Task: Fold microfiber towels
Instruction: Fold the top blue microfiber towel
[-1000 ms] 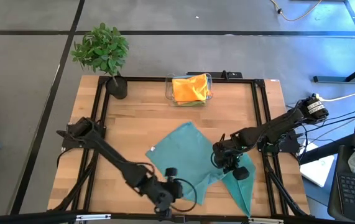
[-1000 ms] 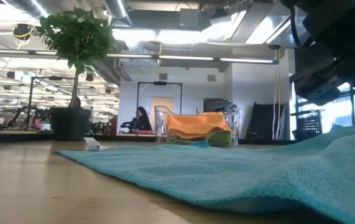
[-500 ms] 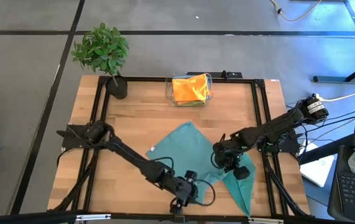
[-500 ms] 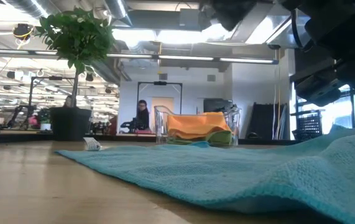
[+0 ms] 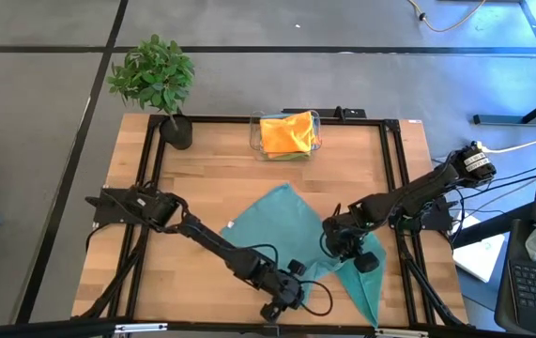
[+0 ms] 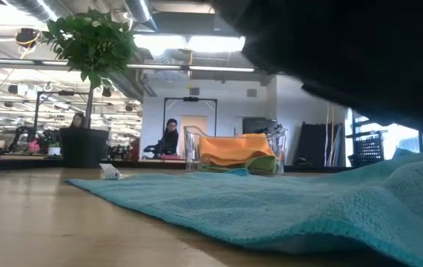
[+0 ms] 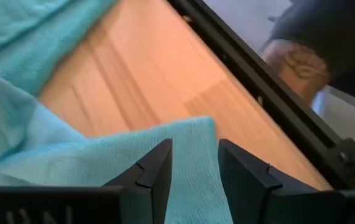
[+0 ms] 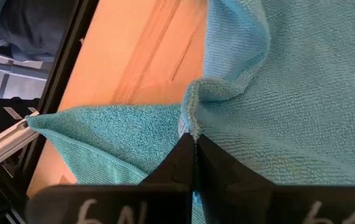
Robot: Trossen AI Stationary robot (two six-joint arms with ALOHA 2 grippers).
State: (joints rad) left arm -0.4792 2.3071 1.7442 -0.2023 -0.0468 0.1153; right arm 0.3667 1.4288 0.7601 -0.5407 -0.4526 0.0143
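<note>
Across the wooden table point(image 5: 202, 178), I am watching the teal towel point(image 5: 277, 230) lying spread near its front edge. My left gripper point(image 7: 194, 163) is hovering with jaws parted over a towel corner, while my right gripper point(image 8: 194, 144) is pinching a fold of it.

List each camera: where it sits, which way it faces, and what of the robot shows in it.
High view: above the table, looking straight down; both arms, teal towel, bin with orange towel, plant.
Low view: at tabletop height, looking level across the teal towel into the room; a dark arm overhead.
Left wrist view: behind the open left pincer, facing a towel corner and the table edge.
Right wrist view: behind the right pincer, shut on a towel fold.
All four views share the teal towel.
</note>
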